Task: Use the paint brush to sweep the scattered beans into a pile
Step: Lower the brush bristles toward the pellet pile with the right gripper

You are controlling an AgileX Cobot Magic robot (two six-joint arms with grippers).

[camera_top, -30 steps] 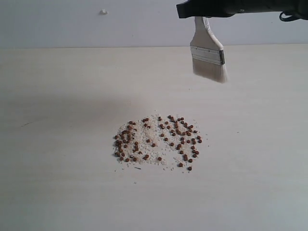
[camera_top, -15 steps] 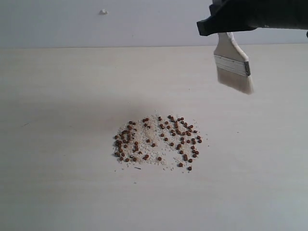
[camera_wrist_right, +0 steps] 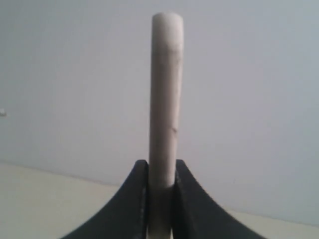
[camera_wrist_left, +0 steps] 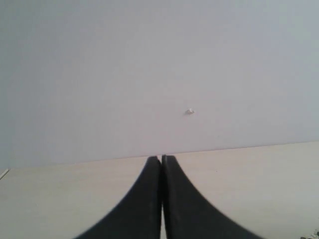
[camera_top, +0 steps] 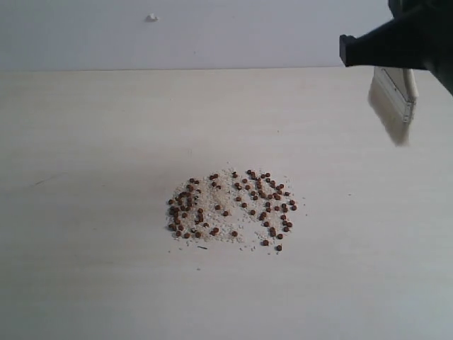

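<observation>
Reddish-brown beans (camera_top: 233, 209) lie in a loose round patch mixed with whitish crumbs at the middle of the pale table (camera_top: 92, 142). The paint brush (camera_top: 391, 106) hangs in the air at the far right, bristles down and turned nearly edge-on, well above and right of the beans. My right gripper (camera_top: 382, 53) is shut on its handle; in the right wrist view the pale handle (camera_wrist_right: 166, 94) stands up between the black fingers (camera_wrist_right: 136, 199), gripper (camera_wrist_right: 161, 172). My left gripper (camera_wrist_left: 161, 159) is shut with nothing in it and does not appear in the exterior view.
A grey-white wall (camera_top: 177, 35) rises behind the table's far edge, with a small white speck (camera_top: 151, 17) on it. A faint dark mark (camera_top: 39, 183) lies on the table at the left.
My right gripper has carried the brush to the right, away from above the beans, and the brush has turned more edge-on. The beans have not moved.
</observation>
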